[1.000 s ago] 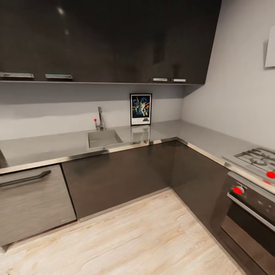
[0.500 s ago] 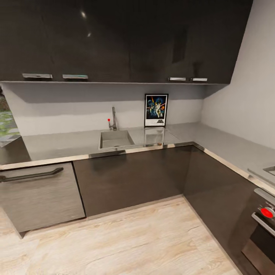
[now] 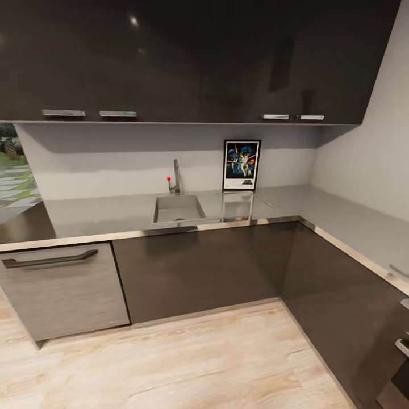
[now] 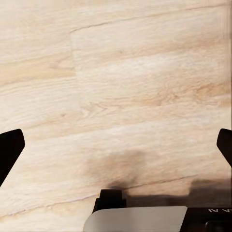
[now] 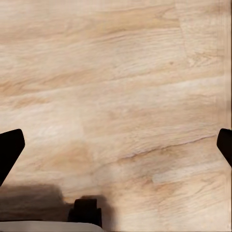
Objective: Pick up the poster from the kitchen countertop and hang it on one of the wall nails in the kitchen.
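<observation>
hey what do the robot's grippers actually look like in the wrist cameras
On the left gripper, two black fingers with blunt, rounded tips show at the picture's edges over the wooden floor. The right gripper looks the same, with black fingers. No cables show on them, but there is lettering on the left gripper's housing.

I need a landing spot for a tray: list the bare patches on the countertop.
Bare: the kitchen countertop left of the sink, and the run along the right wall. Partly taken: between sink and corner, where the poster stands against the back wall.
</observation>
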`<state>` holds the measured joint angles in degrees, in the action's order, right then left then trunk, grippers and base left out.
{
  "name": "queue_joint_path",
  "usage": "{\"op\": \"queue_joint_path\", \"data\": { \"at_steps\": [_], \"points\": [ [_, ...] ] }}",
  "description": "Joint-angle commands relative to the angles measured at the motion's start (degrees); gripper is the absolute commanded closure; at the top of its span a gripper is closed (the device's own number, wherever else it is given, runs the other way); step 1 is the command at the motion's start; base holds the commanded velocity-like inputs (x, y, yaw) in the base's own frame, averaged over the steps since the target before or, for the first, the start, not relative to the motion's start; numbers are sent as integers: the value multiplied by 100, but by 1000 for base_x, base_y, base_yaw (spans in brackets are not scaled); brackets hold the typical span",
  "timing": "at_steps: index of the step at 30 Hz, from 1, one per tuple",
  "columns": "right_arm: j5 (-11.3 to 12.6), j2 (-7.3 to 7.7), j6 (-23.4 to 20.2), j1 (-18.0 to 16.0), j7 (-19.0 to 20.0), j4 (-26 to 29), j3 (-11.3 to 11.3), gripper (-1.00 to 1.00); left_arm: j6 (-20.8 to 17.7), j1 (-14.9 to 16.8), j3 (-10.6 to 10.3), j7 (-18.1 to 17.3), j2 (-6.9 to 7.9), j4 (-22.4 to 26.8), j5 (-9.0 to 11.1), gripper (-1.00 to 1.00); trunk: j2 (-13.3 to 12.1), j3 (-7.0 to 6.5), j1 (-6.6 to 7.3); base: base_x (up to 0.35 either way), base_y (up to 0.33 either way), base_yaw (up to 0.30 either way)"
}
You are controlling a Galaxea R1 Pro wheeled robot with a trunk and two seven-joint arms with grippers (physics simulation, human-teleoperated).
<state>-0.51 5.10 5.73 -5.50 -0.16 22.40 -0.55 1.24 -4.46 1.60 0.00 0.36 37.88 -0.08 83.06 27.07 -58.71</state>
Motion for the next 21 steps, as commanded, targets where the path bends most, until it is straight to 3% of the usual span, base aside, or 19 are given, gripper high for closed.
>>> {"op": "queue_joint_path", "data": {
  "at_steps": [1,4,5,7,12,15,21],
  "points": [
    [-1,7,21,-3,0,-4,-3,-100,8,-2,7,0,-1,8,-1,-100,2,5,-2,221,-258,1],
    [22,15,180,-3,10,3,10,-100,10,-2,7,0,-1,14,-1,-100,2,5,-2,222,-261,1],
    [17,8,552,-3,22,43,-4,-100,14,-2,7,0,-1,19,-1,-100,2,5,-2,223,-263,0],
    [10,-1,688,-3,26,112,-5,-100,15,-2,10,0,-1,30,-1,-100,2,5,-2,223,-263,0],
    [7,-12,852,-3,250,992,-10,-100,15,-2,49,-8,9,47,8,-100,2,5,-2,205,-232,0],
    [34,-17,876,-3,568,1757,-1,-100,19,-2,240,-26,32,60,18,-100,2,5,-2,87,-95,0],
    [61,-17,551,-3,813,3110,-4,-100,24,-2,902,-431,69,88,29,-100,2,5,-2,27,-29,0]
  ]
}}
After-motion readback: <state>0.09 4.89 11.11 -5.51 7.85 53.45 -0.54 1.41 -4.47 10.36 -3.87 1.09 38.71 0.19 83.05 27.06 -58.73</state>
